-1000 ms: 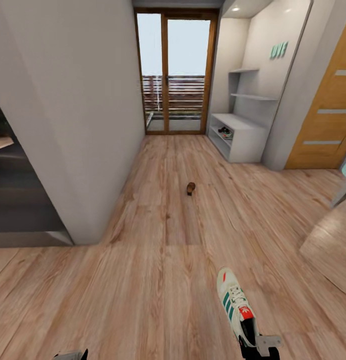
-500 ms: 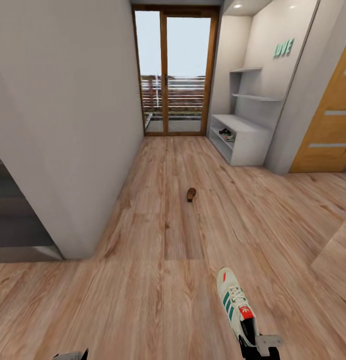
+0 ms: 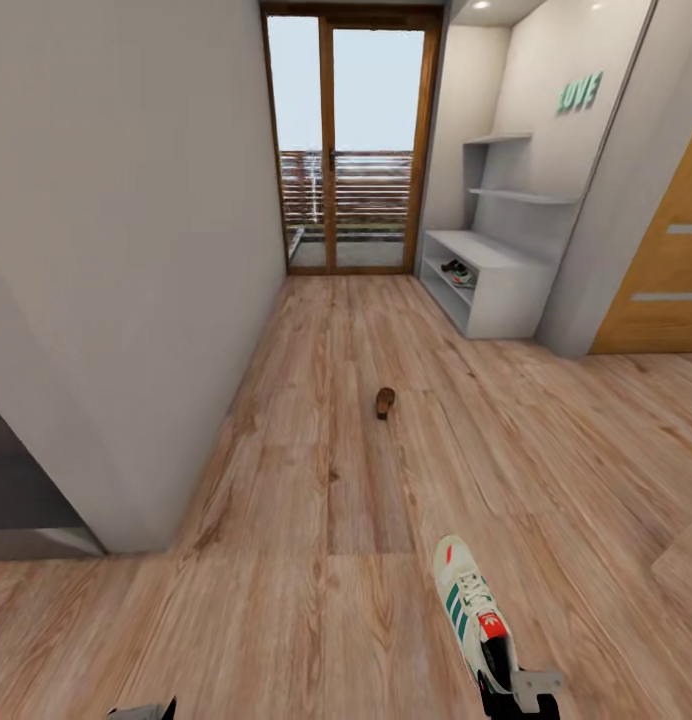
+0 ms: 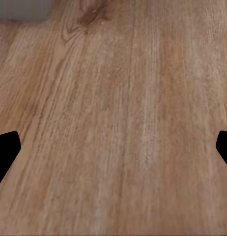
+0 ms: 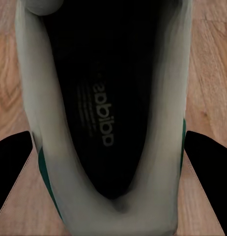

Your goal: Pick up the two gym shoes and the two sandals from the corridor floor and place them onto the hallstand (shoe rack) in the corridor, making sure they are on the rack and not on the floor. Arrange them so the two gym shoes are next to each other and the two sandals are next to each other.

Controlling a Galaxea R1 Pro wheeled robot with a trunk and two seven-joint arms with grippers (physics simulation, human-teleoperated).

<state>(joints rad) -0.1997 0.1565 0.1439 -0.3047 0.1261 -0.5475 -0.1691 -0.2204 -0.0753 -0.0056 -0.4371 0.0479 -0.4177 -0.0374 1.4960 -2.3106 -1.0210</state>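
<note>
My right gripper (image 3: 516, 696) is shut on the heel of a white gym shoe (image 3: 468, 610) with teal stripes, carried above the corridor floor (image 3: 316, 500) with its toe pointing ahead. In the right wrist view the shoe's dark insole (image 5: 101, 113) sits between the two black fingers (image 5: 10, 172). A second gym shoe (image 3: 454, 270) lies on a low shelf of the light-grey hallstand (image 3: 501, 300) at the far right. One dark brown sandal (image 3: 385, 403) rests on the planks mid-corridor. My left gripper (image 4: 113, 152) hangs open over bare floor, its edge (image 3: 141, 712) at the lower left of the head view.
A grey wall (image 3: 136, 250) runs along the left with a corner near its end. A glass balcony door (image 3: 351, 150) closes the corridor's far end. An orange wooden door (image 3: 666, 270) stands right of the hallstand.
The whole head view has shifted as the camera moved; the hallstand and sandal sit slightly differently in the picture. The gym shoe stays held in my right gripper.
</note>
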